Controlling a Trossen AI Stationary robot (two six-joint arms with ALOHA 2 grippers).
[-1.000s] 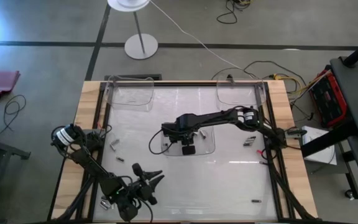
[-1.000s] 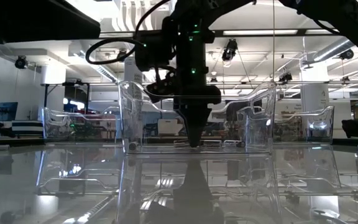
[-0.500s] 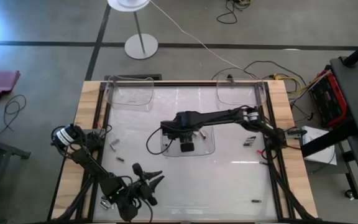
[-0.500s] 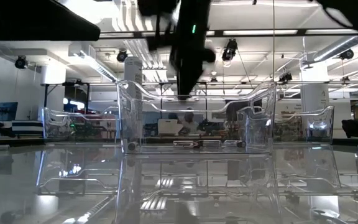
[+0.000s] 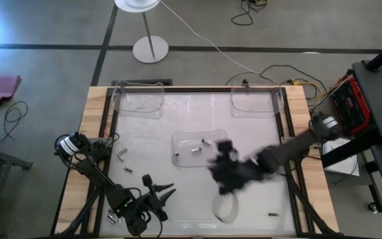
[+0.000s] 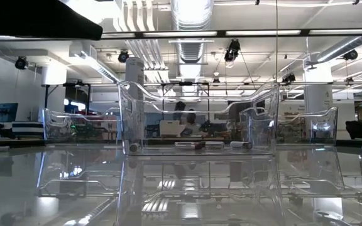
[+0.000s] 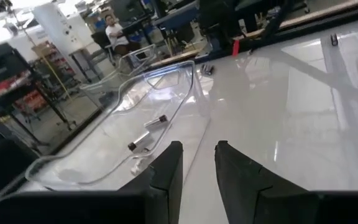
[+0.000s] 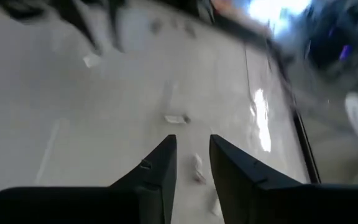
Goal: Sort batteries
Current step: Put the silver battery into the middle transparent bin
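Observation:
A clear tray (image 5: 178,158) stands mid-table with batteries (image 5: 194,153) lying on its floor; the low view shows them (image 6: 187,145) in a row. More batteries lie loose on the table at the left (image 5: 120,155) and near right (image 5: 272,214). My right gripper (image 5: 221,176) is blurred, just near-right of the tray, open and holding nothing (image 8: 192,158). My left gripper (image 5: 158,192) waits open at the near-left edge, looking toward the tray (image 7: 197,155).
Two more clear trays stand at the far edge, one on the left (image 5: 139,99) and one on the right (image 5: 254,98). A black frame (image 5: 290,186) borders the white table top. Loose batteries (image 8: 176,118) lie ahead of my right gripper.
My right gripper has risen out of the middle tray and swung fast toward the table's near right, blurred in motion. It no longer shows in the low view. The batteries in the tray lie uncovered now.

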